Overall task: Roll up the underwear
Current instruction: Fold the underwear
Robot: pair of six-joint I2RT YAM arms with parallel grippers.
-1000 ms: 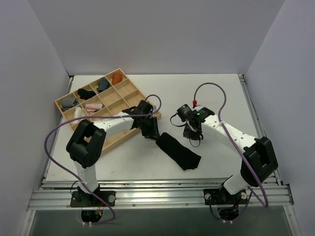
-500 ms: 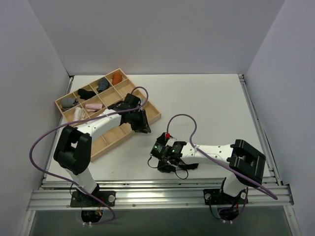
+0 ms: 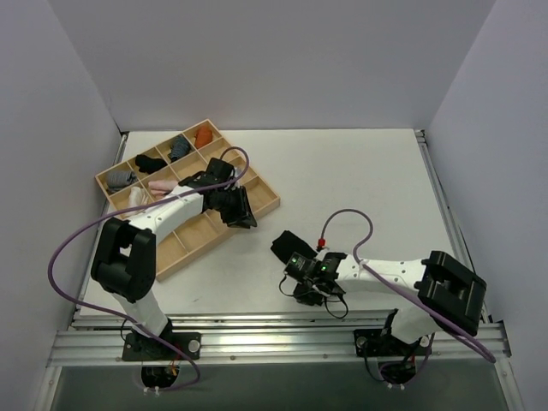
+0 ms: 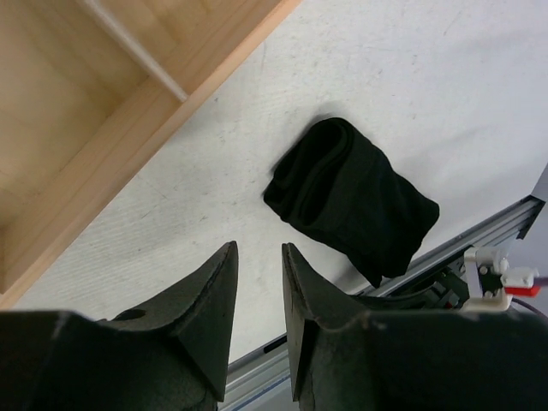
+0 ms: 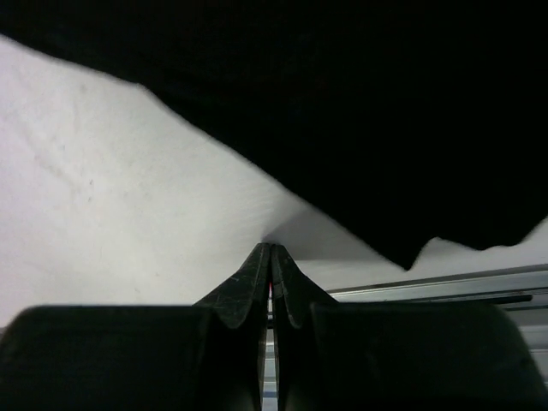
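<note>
Top external view, from the left: a pale wooden tray of compartments sits on the matte white table, and my left gripper hangs over its right edge, fingers slightly parted with nothing between them. Right of that, well clear of the tray and close to the table's near edge, lies the underwear, a soft black fabric garment gathered into a thick, creased bundle. Its long axis runs diagonally from the far left down toward the near right. From my left wrist the far-left end looks rounded and already turned over, the near-right end flatter and looser. My right gripper is much the nearer of the two, just beside that loose end. Its tips are pressed together, empty, low on the table with the fabric's edge just ahead.
</note>
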